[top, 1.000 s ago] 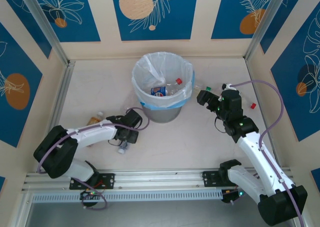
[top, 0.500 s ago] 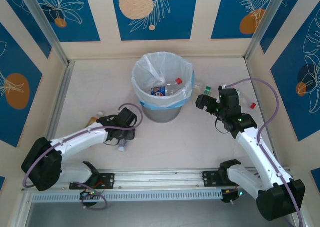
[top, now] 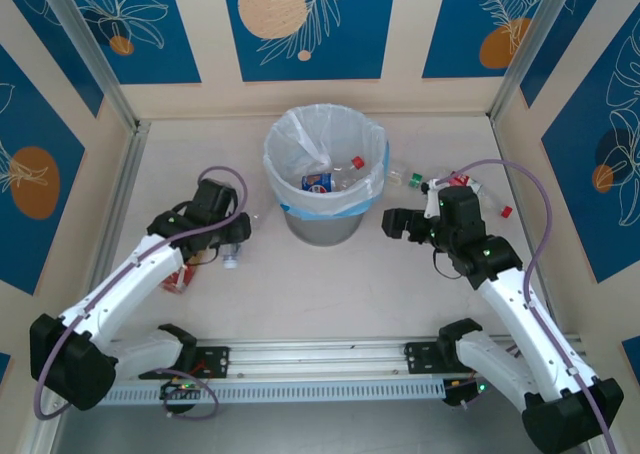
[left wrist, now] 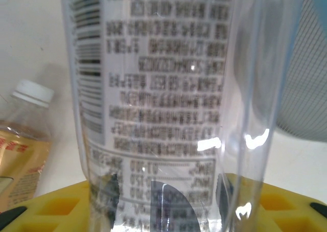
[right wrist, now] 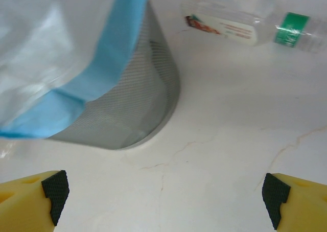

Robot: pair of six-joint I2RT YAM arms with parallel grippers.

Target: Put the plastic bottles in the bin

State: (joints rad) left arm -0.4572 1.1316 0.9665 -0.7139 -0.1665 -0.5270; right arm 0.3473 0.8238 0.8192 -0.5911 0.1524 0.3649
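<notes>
Since a second ago, your left arm is swinging away from the foot of the bin point(top: 322, 224) toward the left wall and taking the clear bottle point(top: 232, 255) with it. Your right gripper point(top: 392, 224) is drawing back and inward, toward the bin's right flank. The left gripper point(top: 234, 242) is closed only about halfway around that clear bottle. In the left wrist view the bottle point(left wrist: 163, 104) is standing upright between the yellow fingers point(left wrist: 56, 209), its printed label facing the camera. Just to the left of this gripper, a white-capped bottle point(left wrist: 23, 140) with an orange label is resting on the table point(left wrist: 30, 48). Just to its right, the bin's grey mesh wall point(left wrist: 306, 89) is showing. Your right gripper point(right wrist: 163, 199) is holding its jaws spread as wide as they go, with nothing between the fingers point(right wrist: 30, 199). The bin's mesh side and blue bag edge point(right wrist: 127, 99) are sitting ahead of it and to its left. Farther ahead and to its right, a green-marked bottle point(right wrist: 240, 25) with a red-printed label is lying on its side on the table. From above, the binned bottles point(top: 320, 182) are lying inside the bag, between the two grippers and beyond them.
</notes>
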